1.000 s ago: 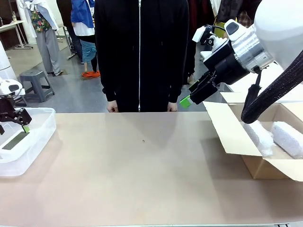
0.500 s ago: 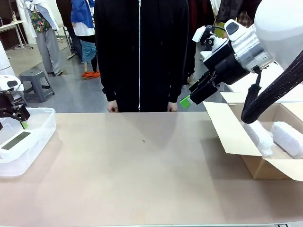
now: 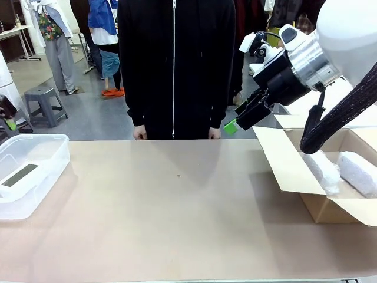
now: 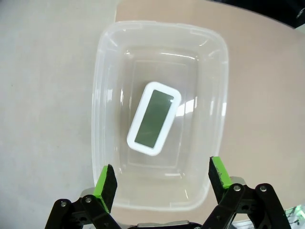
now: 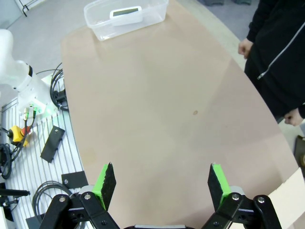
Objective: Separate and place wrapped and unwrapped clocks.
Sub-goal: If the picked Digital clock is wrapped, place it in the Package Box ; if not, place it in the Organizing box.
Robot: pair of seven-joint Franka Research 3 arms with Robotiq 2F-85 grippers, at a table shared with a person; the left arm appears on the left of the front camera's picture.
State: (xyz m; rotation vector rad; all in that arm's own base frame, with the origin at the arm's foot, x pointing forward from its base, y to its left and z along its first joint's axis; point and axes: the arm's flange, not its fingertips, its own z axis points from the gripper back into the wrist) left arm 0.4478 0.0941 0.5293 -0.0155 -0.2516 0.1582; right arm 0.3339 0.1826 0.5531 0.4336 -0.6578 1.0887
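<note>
The bare white clock [image 4: 154,118] with a dark screen lies flat in a clear plastic tub [image 4: 102,62], and it also shows in the front view [image 3: 19,175]. My left gripper [image 4: 162,183] hangs open above the tub with nothing between its fingers, up at the left edge of the front view [image 3: 8,121]. Two bubble-wrap bundles [image 3: 321,171] [image 3: 358,172] lie in a cardboard box [image 3: 283,171] at the right. My right gripper [image 3: 234,119] is raised left of the box, open and empty, its green pads [image 5: 106,183] spread wide over the table.
A person in a black jacket stands at the far edge, hands [image 3: 140,134] hanging by the table. The tub [image 5: 126,16] sits at the table's left end. Cables and gear lie off the near side in the right wrist view.
My left gripper has risen out of the tub and drawn back to the left, leaving the bare clock inside. The right arm has not moved.
</note>
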